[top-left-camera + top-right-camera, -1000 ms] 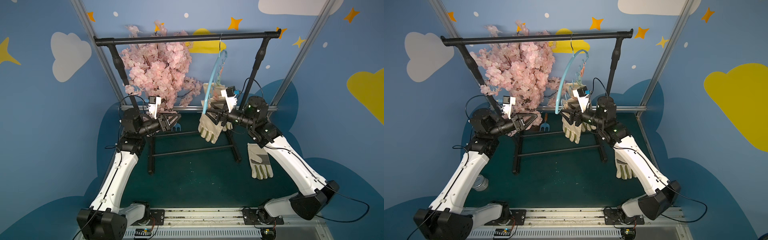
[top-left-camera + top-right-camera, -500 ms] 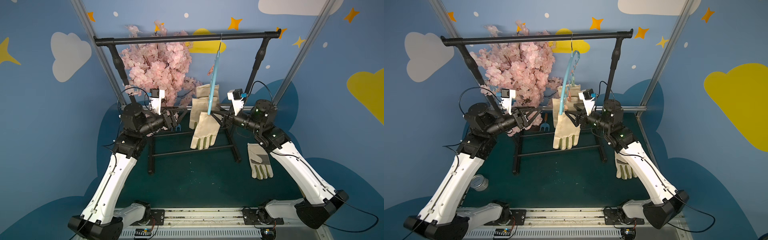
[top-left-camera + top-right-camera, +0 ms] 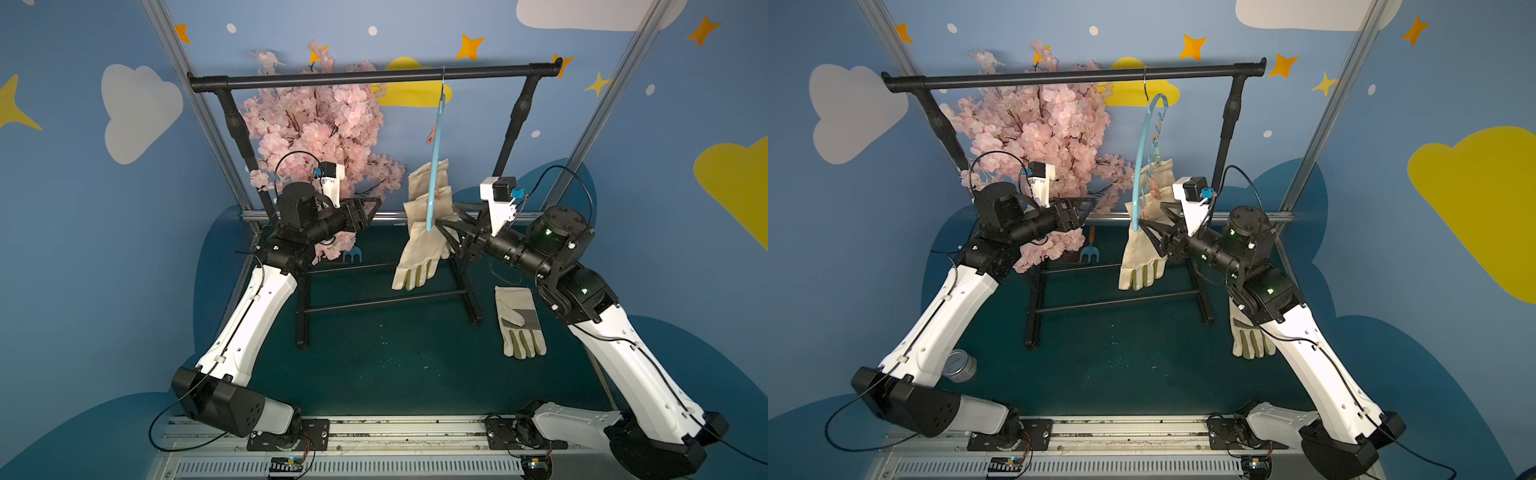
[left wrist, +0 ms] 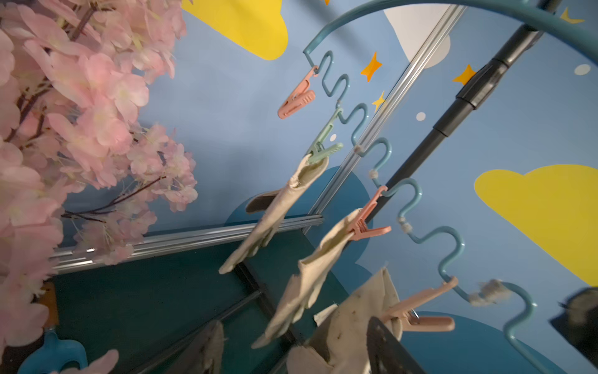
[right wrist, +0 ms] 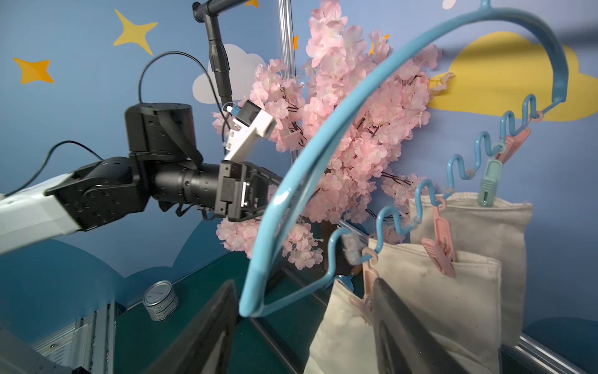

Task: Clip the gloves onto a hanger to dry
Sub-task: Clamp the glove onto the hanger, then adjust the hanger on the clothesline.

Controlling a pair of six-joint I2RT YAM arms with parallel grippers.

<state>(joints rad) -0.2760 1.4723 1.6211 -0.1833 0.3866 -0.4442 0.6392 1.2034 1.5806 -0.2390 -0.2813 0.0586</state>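
Right wrist view: hanger (image 5: 280,207) hangs by its hook from the rack (image 3: 374,77) bar, turned with one end towards the robot. Three clipped gloves (image 5: 430,291) hang cuff-up from its wavy bar, fingers down: one on a green peg (image 5: 488,184), two on pink pegs (image 5: 440,255). Cuff-up probably so they drain, and so the hem gives each peg something to bite

Fourth glove (image 3: 519,328) lies flat on the table (image 3: 374,374) just beside the right arm, not yet clipped

Right gripper (image 5: 304,288): jaws apart, hanger's near tip in the gap, one finger just beside the nearest pink peg. Nothing clamped; whether it touches the peg, cannot tell. Judged to be there to steady the hanger

Left gripper (image 3: 374,214): jaws apart, empty, well apart from the hanger, in front of the blossom tree (image 3: 316,137)

Free peg (image 4: 296,100), pink, at the bar's far end: judged the slot for the fourth glove
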